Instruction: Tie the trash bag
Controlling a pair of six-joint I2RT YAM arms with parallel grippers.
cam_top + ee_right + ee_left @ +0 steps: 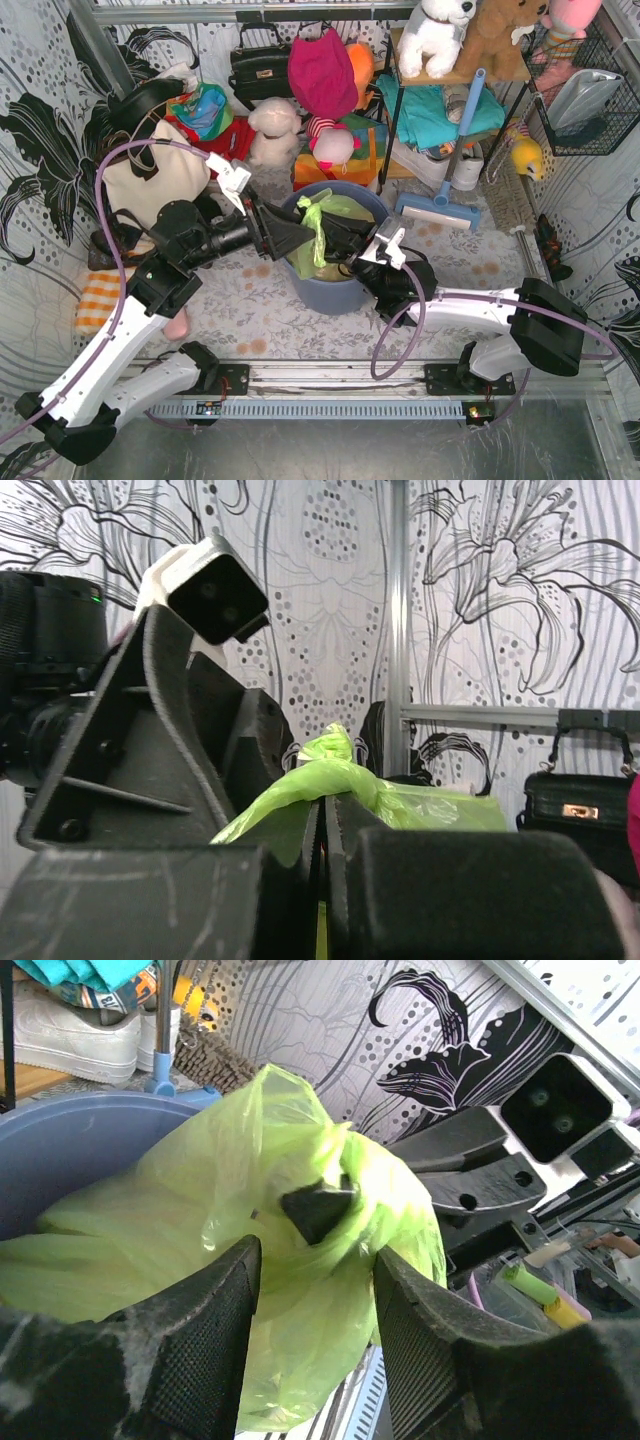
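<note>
One trash bag [420, 808] sits pinched in right tool [324, 830].

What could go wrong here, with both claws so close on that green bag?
The right gripper is shut on a thin twisted strand of the trash bag; a hard pull could tear it or let it slip. The left gripper stands open around the bag, very near the right one's tip; closing might knock them together. Tugging might also tip the blue bin.
</note>
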